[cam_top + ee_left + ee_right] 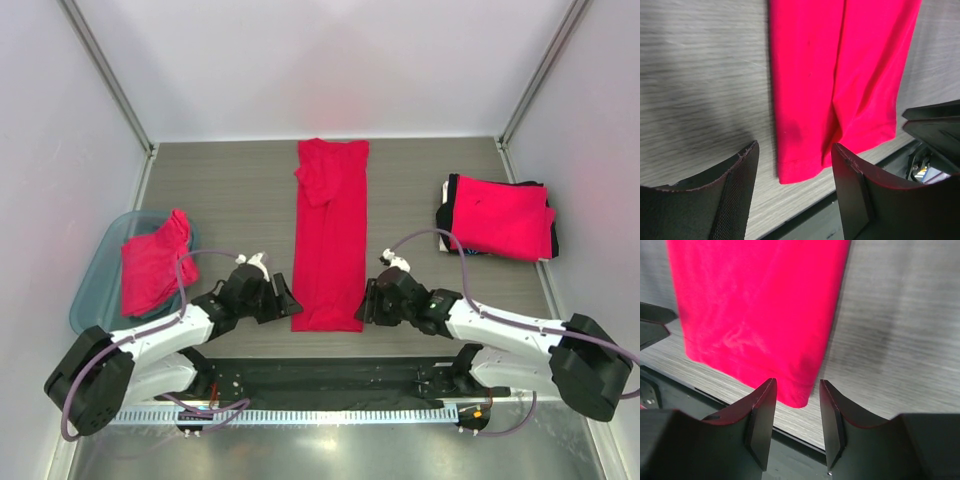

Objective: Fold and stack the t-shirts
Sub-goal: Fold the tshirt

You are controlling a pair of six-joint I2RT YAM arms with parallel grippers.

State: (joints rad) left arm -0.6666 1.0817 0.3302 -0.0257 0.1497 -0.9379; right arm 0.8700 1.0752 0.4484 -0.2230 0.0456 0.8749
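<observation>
A red t-shirt, folded into a long narrow strip, lies down the middle of the table. My left gripper is open and empty beside its near left corner. My right gripper is open and empty beside its near right corner. Neither touches the cloth. A stack of folded shirts, red on top, sits at the right. A crumpled red shirt lies in the blue bin at the left.
A black strip runs along the table's near edge just behind both grippers. Grey walls close in the table on three sides.
</observation>
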